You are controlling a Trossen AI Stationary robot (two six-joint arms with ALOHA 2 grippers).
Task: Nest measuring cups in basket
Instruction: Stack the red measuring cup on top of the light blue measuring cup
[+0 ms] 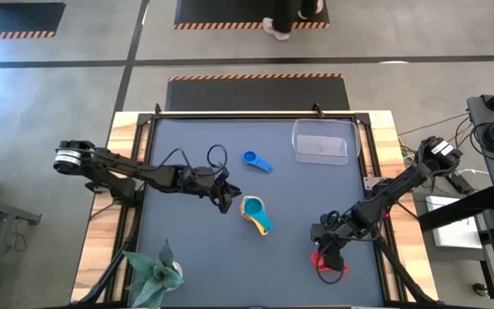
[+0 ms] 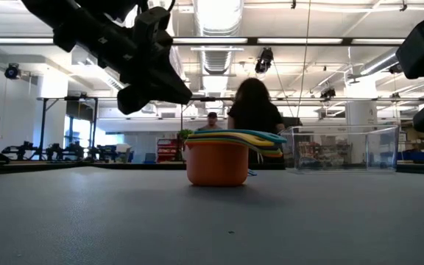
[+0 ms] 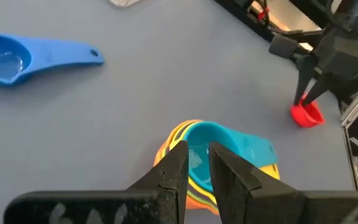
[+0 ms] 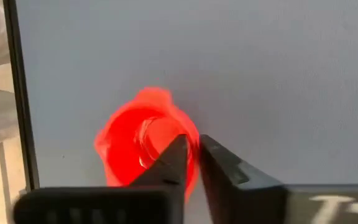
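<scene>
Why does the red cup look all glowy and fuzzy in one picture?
In the right wrist view the red cup sits very close to the camera, so it blurs and its colour glares; in the left wrist view, farther off, the same cup looks sharper and plainer.

Two dark, slim jointed arms, the left arm (image 1: 127,172) with a silvery base joint, trail looped black cables.

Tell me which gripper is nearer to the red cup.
Right. The right gripper is at the red cup, fingers on its rim; the left gripper is far off, beside the stacked cups.
</scene>
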